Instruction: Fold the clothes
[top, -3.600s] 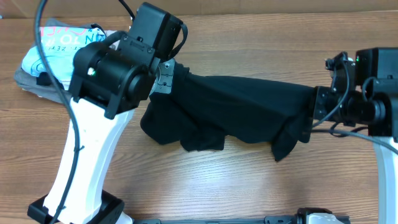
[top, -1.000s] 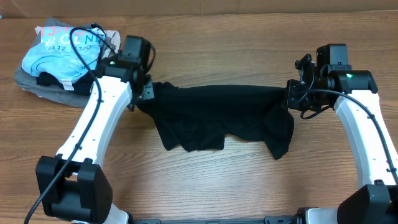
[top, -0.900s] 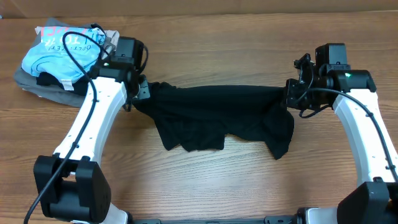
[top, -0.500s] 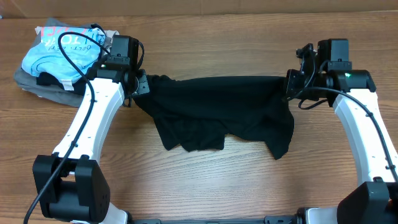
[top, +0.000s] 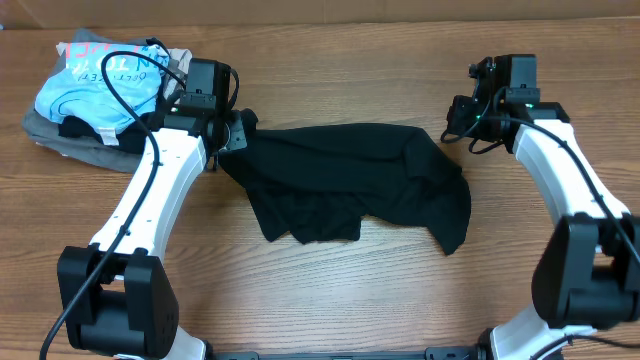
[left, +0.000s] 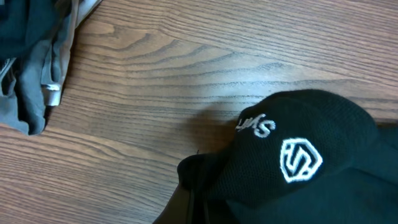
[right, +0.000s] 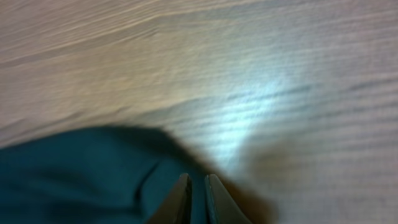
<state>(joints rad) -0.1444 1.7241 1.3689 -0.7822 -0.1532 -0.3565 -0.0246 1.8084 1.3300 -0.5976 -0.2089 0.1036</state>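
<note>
Cloth fills the middle of my overhead view: the black garment (top: 350, 180) lies spread and crumpled on the wooden counter (top: 330, 290), wider than it is tall, with two uneven flaps hanging toward 6 o'clock and one thick fold raised near its 2 o'clock corner. The left pincer (top: 238, 133) sits at the 10 o'clock corner of the garment and is clenched on the fabric there, which bunches up into it. In the left wrist camera I see this bunched part close, with a white hexagon logo (left: 300, 160) and some white letters beside it, and the cloth gathers into a dark pinch at 6 o'clock of that picture; the fingers themselves I cannot make out clearly. The right pincer (top: 452, 112) stands off the 2 o'clock corner of the garment, near it but apart from the edge as seen from above. The right wrist picture is blurred, yet its two fingertips (right: 180, 199) show a narrow slit between them with nothing grasped, and the dark cloth (right: 74, 168) lies on the wood below and toward 8 o'clock. Far at 10 o'clock of the counter there is a light blue shirt (top: 90, 85) with pink print, resting on top of grey folded garments (top: 50, 135), well apart from the black one.
</note>
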